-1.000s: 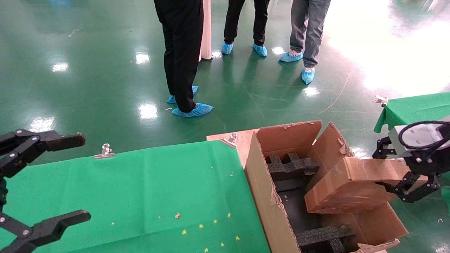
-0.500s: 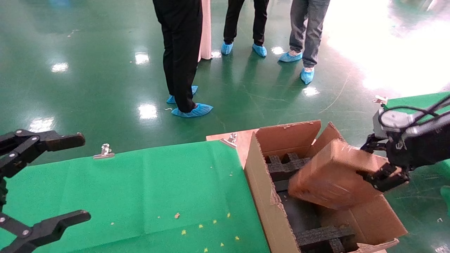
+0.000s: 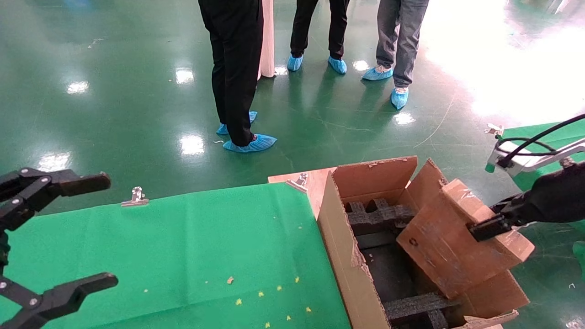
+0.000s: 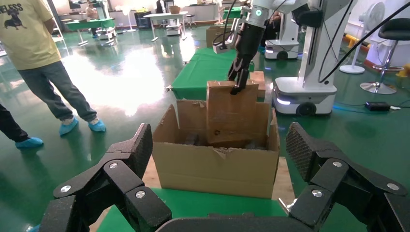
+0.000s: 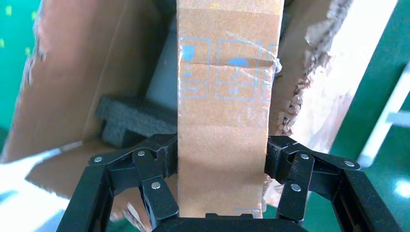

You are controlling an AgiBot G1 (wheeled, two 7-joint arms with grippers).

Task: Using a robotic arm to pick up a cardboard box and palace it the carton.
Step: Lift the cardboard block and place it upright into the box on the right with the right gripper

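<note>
Right gripper point(image 5: 220, 159) clamped on cardboard box point(image 3: 450, 237), box tilted w/ lower end already down in carton point(image 3: 340, 256) btwn foam blocks, so pick done, lowering & release left; left gripper point(image 3: 68, 235) open, parked over green table point(image 3: 183, 246).

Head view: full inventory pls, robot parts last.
cardboard box: 1, brown, tilted, lower end inside the carton
carton: 1, brown, open, on the table's right end
foam inserts: black, inside the carton
table cloth: 1, green, front left
metal clips: 2, silver, cloth's far edge
people: 3, legs only, blue shoe covers, on the green floor
left claw: black, open, parked over the cloth's left end
right claw: black, shut on the cardboard box
</note>
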